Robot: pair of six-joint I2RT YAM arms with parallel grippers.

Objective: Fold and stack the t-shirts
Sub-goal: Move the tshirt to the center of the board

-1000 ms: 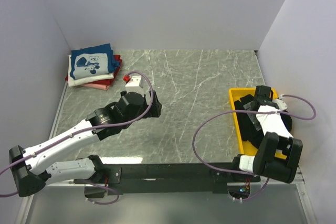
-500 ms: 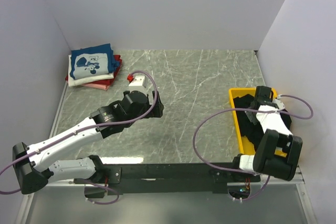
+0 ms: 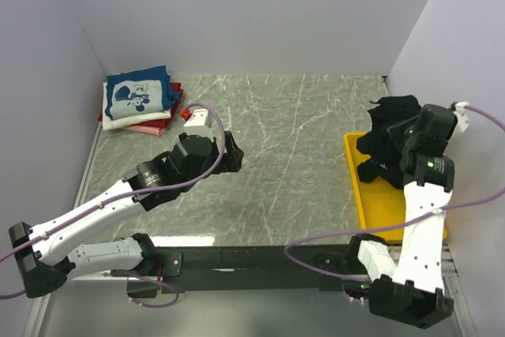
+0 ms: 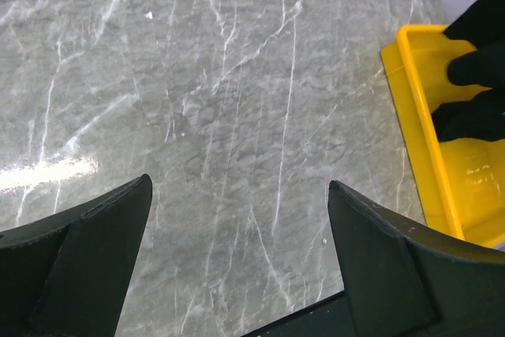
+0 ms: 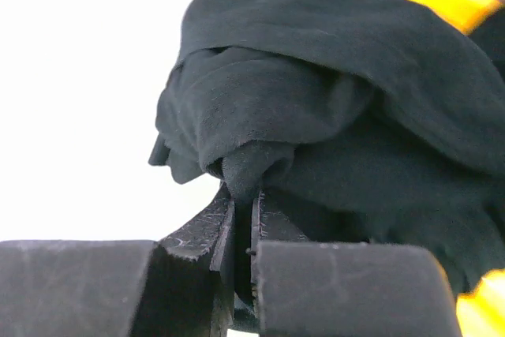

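Right gripper jaws clamped on a fold of the crumpled black cloth t-shirt, bundle held just above the yellow plastic tray, right arm reared upright, left gripper jaws spread wide over the grey marbled table, left arm held high.

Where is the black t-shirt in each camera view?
Top external: far right, black t-shirt bunched above the far end of the yellow tray.
Left wrist: upper right corner, over the tray.
Right wrist: fills the centre, pinched in the right tool.
Shared landmark: the yellow tray.
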